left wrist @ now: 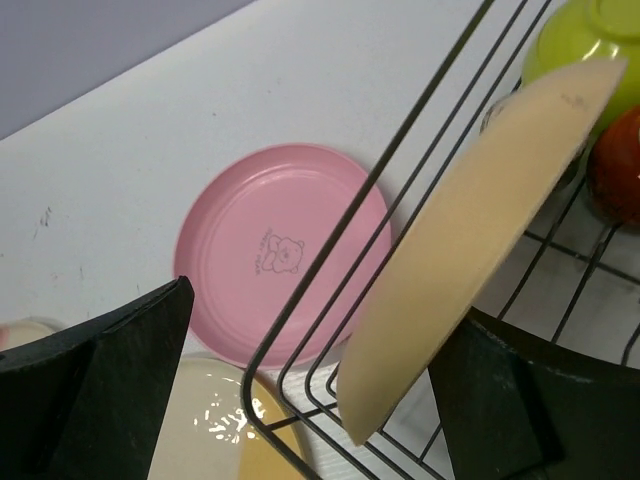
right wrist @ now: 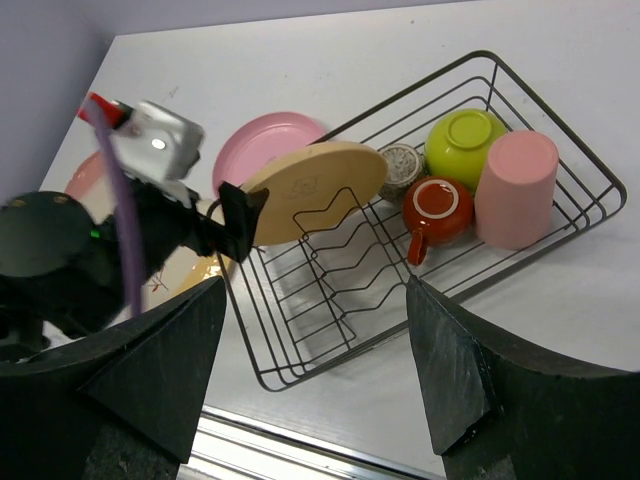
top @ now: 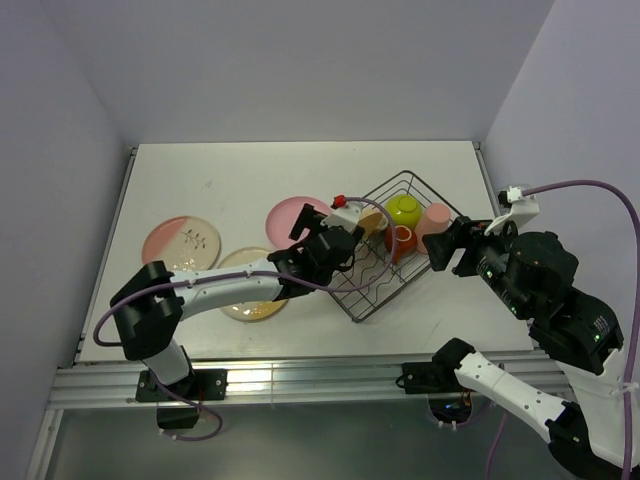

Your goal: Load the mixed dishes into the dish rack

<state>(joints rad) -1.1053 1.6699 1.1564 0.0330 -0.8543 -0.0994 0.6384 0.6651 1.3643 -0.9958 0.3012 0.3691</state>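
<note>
Left end effector point(left wrist: 325, 310) is straddling, fingers apart, the tan plate point(left wrist: 470, 240) leaning in the dish rack point(left wrist: 393, 150). Right end effector point(right wrist: 315, 290) is hovering, fingers apart. The lettering under the pink plate's point(left wrist: 250, 250) bear print is unreadable.

A: Colours around the left gripper point(left wrist: 327, 330)?

B: Pale orange-tan plate point(left wrist: 470, 240) between its black fingers point(left wrist: 110, 370); black wire dish rack point(left wrist: 400, 150) around that; beyond the fingertips, pink plate point(left wrist: 280, 250) with a small bear print at centre; cream-yellow plate point(left wrist: 205, 420) beneath the left finger.

A: And nearer the right gripper point(right wrist: 315, 300)?

B: There, lime-green bowl point(right wrist: 465, 145); dark red-brown mug point(right wrist: 435, 210), pale inside; salmon cup point(right wrist: 515, 185); small grey cup point(right wrist: 402, 165), faintly mottled; far behind the left gripper, half-pink, half-cream plate point(top: 180, 243) with a twig motif.
</note>
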